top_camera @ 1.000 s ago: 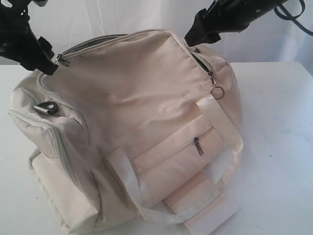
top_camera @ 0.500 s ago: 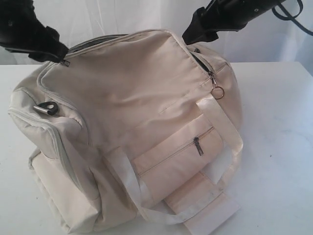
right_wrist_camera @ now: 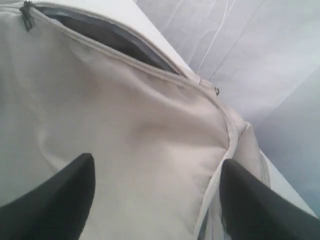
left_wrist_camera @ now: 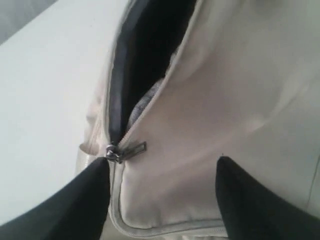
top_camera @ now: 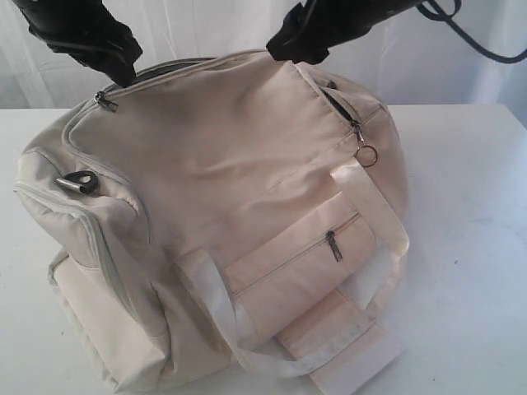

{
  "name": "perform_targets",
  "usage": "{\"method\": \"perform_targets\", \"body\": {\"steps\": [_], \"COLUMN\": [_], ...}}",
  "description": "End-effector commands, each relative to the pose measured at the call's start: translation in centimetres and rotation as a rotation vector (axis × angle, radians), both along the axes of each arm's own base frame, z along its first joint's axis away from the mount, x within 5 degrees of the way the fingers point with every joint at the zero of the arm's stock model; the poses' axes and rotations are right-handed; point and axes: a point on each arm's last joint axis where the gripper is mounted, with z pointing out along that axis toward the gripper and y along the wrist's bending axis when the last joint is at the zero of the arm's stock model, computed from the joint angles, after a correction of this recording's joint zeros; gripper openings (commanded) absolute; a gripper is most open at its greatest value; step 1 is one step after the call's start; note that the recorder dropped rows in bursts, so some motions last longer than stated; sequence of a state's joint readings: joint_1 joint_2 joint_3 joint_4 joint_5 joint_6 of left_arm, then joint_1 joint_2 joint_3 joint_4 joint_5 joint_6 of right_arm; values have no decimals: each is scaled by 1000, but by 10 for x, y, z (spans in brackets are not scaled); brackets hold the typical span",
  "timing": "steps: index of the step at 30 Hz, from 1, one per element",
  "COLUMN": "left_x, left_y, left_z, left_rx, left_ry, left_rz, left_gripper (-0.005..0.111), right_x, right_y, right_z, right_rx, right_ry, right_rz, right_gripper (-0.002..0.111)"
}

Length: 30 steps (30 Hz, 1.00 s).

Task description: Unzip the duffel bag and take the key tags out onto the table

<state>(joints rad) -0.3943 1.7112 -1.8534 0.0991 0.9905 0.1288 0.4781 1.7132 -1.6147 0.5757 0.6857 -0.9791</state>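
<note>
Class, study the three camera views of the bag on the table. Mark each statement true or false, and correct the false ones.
1. The top zip of the bag is partly open, showing dark lining. True.
2. Key tags lie beside the bag. False: no key tags show in any view.
3. The left claw grips the zip pull. False: its jaws stand open and the pull lies free on the bag.
4. The front pocket zip is shut. True.
5. The right claw is open and holds nothing. True.
</note>
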Motion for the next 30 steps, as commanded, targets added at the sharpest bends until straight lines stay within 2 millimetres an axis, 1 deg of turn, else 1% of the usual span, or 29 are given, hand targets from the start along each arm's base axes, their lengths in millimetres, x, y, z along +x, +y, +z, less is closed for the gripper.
{"method": "perform_targets", "body": {"steps": [1,4,7,8,10,14,21,27,29,30], "left_x": [-3,-3,1,1,4,10,18,28,31,32], "left_y": [3,7,18,18,16,10,8,4,3,2], "left_z": [5,-5,-12,-15,-23,-34,-57,-68,-73,-76], "left_rx": [-7,19,48,44,32,-62,-71,-123,-122,-118], "left_ry": [-3,38,38,44,34,2,47,44,55,60], "left_rz": [20,81,210,223,227,252,332,390,397,398], "left_gripper": [64,64,64,64,64,64,64,64,61,58], "right_x": [5,9,11,12,12,12,11,11,11,11], "right_y": [13,20,24,25,26,27,27,27,27,27], "right_z": [-11,-23,-32,-34,-36,-37,-37,-37,-37,-37], "right_rx": [-15,-27,-37,-40,-40,-38,-41,-42,-42,-42], "right_ry": [-22,0,18,22,27,38,44,45,45,45], "right_rz": [11,19,24,25,27,31,35,36,36,36], "right_gripper": [66,66,66,66,66,66,66,66,66,66]}}
